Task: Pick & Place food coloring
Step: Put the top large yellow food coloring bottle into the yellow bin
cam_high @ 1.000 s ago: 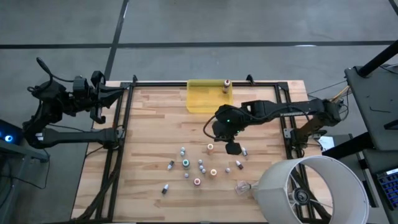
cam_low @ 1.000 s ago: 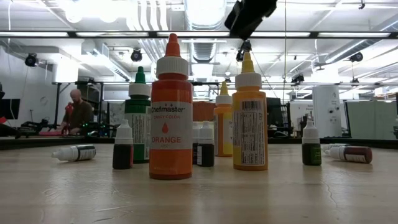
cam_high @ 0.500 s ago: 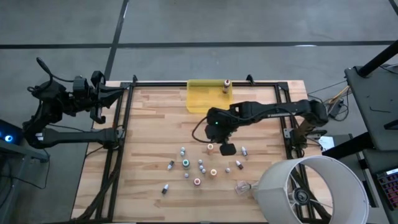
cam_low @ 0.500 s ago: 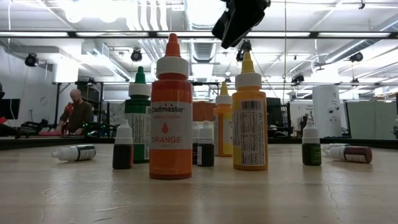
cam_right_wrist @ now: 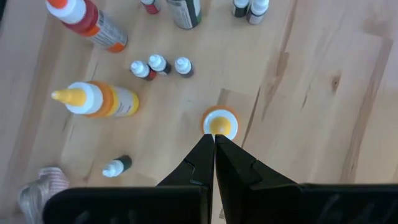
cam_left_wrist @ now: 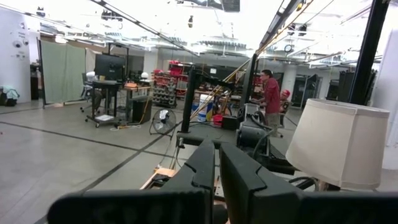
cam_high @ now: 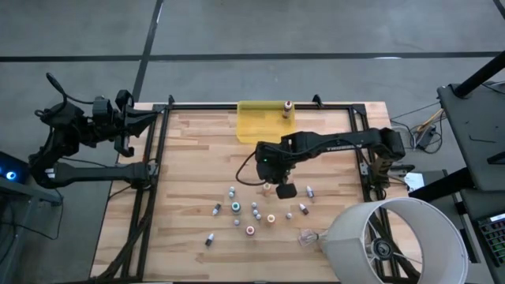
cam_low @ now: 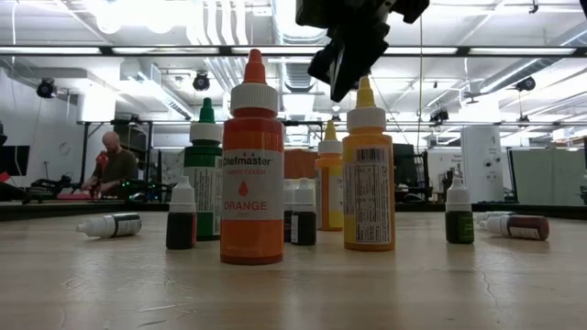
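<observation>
While our right gripper (cam_right_wrist: pixel 214 146) hovers fingers pressed together directly above the yellow-capped bottle (cam_right_wrist: pixel 220 123), we're in approach: next we spread, then descend. Left gripper (cam_left_wrist: pixel 215 163) parked, also closed.

**Left tool pressed closed, facing the room**

The left tool (cam_left_wrist: pixel 216 171) has its two dark fingers (cam_left_wrist: pixel 202 168) together. Beyond them, a pale lampshade (cam_left_wrist: pixel 341 144), a black upright post (cam_left_wrist: pixel 372 43), a person in red (cam_left_wrist: pixel 271 94), and a floor fan (cam_left_wrist: pixel 163 122).
</observation>
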Motion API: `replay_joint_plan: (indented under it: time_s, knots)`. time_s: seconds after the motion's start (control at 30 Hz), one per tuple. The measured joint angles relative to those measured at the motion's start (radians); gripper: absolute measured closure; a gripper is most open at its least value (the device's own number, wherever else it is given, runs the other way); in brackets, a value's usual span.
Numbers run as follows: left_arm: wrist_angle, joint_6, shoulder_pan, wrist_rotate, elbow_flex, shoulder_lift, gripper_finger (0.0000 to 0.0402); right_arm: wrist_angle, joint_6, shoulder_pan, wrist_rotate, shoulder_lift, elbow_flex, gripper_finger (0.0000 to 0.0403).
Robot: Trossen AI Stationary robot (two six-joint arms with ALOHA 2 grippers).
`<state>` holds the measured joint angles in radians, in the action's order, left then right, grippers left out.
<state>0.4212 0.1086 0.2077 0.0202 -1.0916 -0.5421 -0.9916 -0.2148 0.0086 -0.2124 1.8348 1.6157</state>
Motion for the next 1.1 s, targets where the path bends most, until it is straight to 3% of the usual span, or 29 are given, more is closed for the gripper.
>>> replay_joint_plan:
  time_s: [0.33,0.77,1.1]
  knots:
    - [0.000,0.000,0.000,0.000,0.000,0.000,0.0401,0.002,0.029,-0.006,0.057,0.014,0.000,0.0387]
    - [0.000,0.000,0.000,0.000,0.000,0.000,0.0401,0.002,0.084,-0.019,0.056,0.014,0.000,0.0259]
    - [0.000,0.000,0.000,0.000,0.000,0.000,0.0401,0.062,0.057,-0.018,0.004,0.014,-0.001,0.0212]
